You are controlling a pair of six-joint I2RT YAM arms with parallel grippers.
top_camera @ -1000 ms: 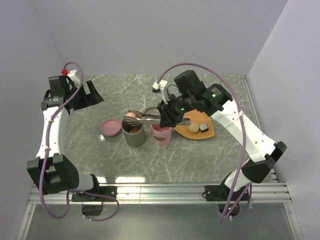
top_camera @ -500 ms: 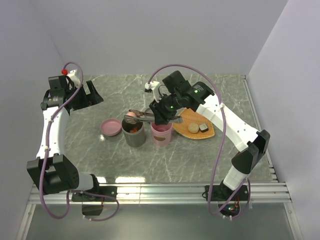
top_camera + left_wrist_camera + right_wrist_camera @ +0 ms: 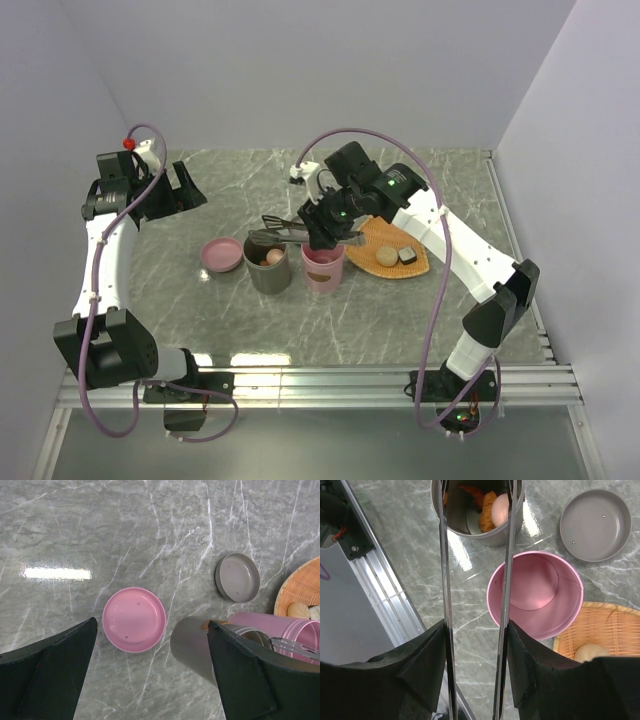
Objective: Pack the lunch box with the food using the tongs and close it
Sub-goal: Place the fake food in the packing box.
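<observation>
The lunch box shows as a grey cup [image 3: 268, 268] and a pink cup [image 3: 322, 268] standing side by side mid-table. My right gripper [image 3: 326, 228] is shut on the tongs [image 3: 282, 234], whose silver arms [image 3: 445, 580] stand spread over the grey cup [image 3: 485, 536]. Inside that cup lie a pink ball [image 3: 500, 510] and orange-brown bits [image 3: 487, 502]. The pink cup [image 3: 535, 595] holds nothing. A beige ball [image 3: 386, 257] and a dark block [image 3: 407, 254] rest on the orange tray [image 3: 425, 262]. My left gripper [image 3: 185, 190] hangs open at the far left.
A pink lid [image 3: 221, 254] lies left of the grey cup. A grey lid [image 3: 595, 525] lies behind the pink cup. In the left wrist view the pink lid [image 3: 134, 619] and grey lid [image 3: 237, 577] lie flat on the marble. A metal rail [image 3: 320, 385] runs along the near edge.
My right arm swung left with the tongs over the grey cup. The tongs' arms have spread, and the pink ball has gone from their tips into the grey cup. The left arm is unmoved.
</observation>
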